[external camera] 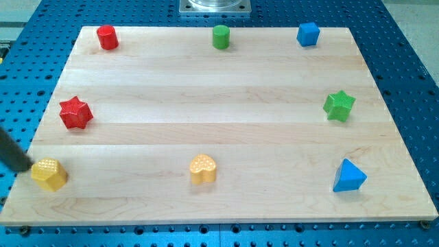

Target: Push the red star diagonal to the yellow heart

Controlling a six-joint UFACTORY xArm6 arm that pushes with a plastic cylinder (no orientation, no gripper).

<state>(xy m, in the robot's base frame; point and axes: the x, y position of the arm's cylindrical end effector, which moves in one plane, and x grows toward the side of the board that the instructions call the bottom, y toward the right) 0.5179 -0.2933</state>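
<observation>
The red star (75,112) lies near the board's left edge, about halfway down. The yellow heart (203,169) lies low on the board, a little left of centre. My dark rod comes in from the view's left edge, and my tip (28,169) rests at the lower left, just left of a yellow hexagonal block (49,173), touching it or nearly so. The tip is below and left of the red star, and far left of the yellow heart.
A red cylinder (107,37), a green cylinder (220,36) and a blue cube (308,33) stand along the top edge. A green star (339,105) is at the right. A blue triangle (348,176) is at the lower right. The wooden board (226,82) lies on a blue perforated table.
</observation>
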